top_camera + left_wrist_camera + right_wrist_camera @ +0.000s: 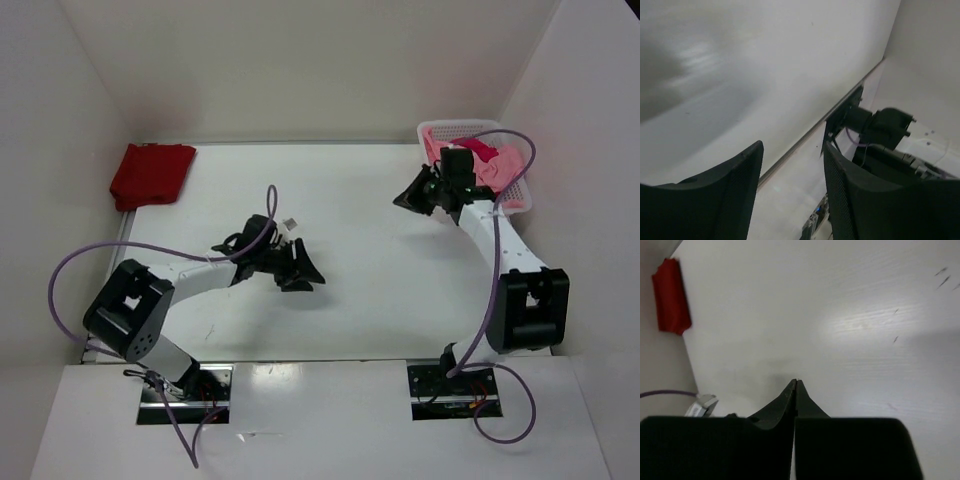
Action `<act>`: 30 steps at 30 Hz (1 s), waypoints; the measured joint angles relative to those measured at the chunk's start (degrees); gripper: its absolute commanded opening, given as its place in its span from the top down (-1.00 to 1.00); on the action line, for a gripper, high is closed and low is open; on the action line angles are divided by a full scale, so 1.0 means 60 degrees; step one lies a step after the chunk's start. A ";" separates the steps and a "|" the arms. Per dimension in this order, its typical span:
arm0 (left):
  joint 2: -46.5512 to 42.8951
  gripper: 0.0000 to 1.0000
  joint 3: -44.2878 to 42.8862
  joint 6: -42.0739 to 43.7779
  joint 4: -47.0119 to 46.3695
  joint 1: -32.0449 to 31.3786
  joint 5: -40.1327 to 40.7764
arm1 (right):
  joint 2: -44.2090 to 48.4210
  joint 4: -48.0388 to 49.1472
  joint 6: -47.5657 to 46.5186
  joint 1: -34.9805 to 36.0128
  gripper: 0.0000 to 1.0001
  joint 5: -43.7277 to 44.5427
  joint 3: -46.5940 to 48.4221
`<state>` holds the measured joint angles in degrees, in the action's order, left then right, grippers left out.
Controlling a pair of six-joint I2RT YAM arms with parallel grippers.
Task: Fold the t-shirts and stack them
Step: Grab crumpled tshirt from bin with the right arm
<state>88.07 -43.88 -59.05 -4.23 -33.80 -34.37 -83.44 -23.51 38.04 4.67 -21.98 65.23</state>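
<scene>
A dark red t-shirt (pixel 151 174) lies folded at the table's far left corner; it also shows in the right wrist view (pixel 671 296). A light pink t-shirt (pixel 500 170) and a magenta-pink t-shirt (pixel 478 148) lie bunched in the white mesh basket (pixel 517 202) at the far right. My left gripper (pixel 302 269) is open and empty over the table's middle; its jaws stand apart in the left wrist view (pixel 792 165). My right gripper (pixel 413 195) is shut and empty, just left of the basket; its fingertips meet in the right wrist view (pixel 795 383).
White walls close in the table on the left, back and right. A small grey piece is fixed on top of the left gripper. Purple cables loop from both arms. The right arm's base (pixel 880 127) shows in the left wrist view.
</scene>
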 measured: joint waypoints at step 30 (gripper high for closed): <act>-0.2222 -0.65 0.0186 0.1585 0.2033 0.2881 0.0885 | -0.6747 -0.1490 -0.2215 -0.2379 0.28 0.4732 0.6648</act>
<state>74.74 -42.76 -49.54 7.97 -16.51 -29.06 -123.92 -32.45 24.75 -9.61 6.42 105.12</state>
